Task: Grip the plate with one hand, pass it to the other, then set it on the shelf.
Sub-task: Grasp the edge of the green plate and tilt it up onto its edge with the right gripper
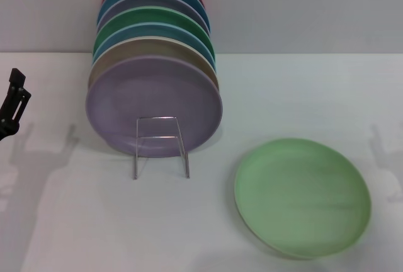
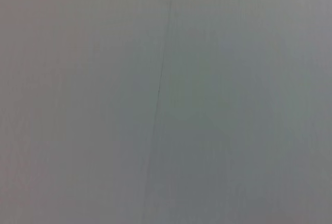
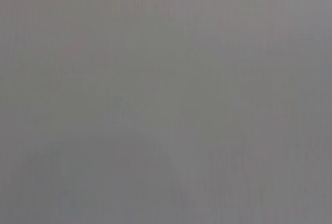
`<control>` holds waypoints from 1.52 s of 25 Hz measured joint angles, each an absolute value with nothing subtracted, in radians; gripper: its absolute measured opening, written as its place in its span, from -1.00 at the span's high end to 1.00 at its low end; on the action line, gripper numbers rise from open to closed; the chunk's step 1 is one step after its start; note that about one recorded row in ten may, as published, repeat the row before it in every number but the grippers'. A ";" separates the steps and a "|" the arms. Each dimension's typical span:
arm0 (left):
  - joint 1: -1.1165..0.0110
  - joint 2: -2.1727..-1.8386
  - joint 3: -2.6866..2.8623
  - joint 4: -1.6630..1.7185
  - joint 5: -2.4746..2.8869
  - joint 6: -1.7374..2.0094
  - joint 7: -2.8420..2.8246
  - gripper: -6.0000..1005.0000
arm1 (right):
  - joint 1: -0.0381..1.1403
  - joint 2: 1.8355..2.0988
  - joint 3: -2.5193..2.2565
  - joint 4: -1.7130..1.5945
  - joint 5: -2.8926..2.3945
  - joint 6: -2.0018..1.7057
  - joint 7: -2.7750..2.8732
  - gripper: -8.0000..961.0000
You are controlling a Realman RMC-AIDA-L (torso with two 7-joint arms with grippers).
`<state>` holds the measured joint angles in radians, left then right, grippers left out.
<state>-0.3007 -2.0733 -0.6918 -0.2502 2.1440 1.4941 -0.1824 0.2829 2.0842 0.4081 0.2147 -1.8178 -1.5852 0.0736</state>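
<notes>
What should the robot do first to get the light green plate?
Probably bring the right arm in over the plate and lower its tool toward the plate's rim. The plate lies flat on the table on the robot's right, untouched, and the right tool is not in view. The left tool sits far off at the left edge, so the right one seems handier.

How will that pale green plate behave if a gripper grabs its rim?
The plate looks rigid, so it probably won't flex. Lying flat on the table, its low rim may be hard to get under. Its smooth surface could slip.
</notes>
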 joint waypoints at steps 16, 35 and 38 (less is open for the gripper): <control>-0.295 -2.074 -0.687 -0.258 2.149 1.500 -0.182 -0.73 | 0.277 2.087 0.405 0.250 -1.818 -1.611 -0.167 -0.32; -0.284 -2.075 -0.684 -0.259 2.153 1.512 -0.182 -0.73 | 0.162 2.031 0.696 0.894 -1.818 -1.231 -0.841 -0.32; -0.284 -2.075 -0.684 -0.259 2.153 1.513 -0.182 -0.73 | 0.134 2.019 0.749 0.994 -1.821 -1.103 -0.872 -0.32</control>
<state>-0.2838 -2.0755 -0.6841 -0.2592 2.1530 1.5125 -0.1825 0.1335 2.0191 0.7495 0.9940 -1.8212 -1.1034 -0.8720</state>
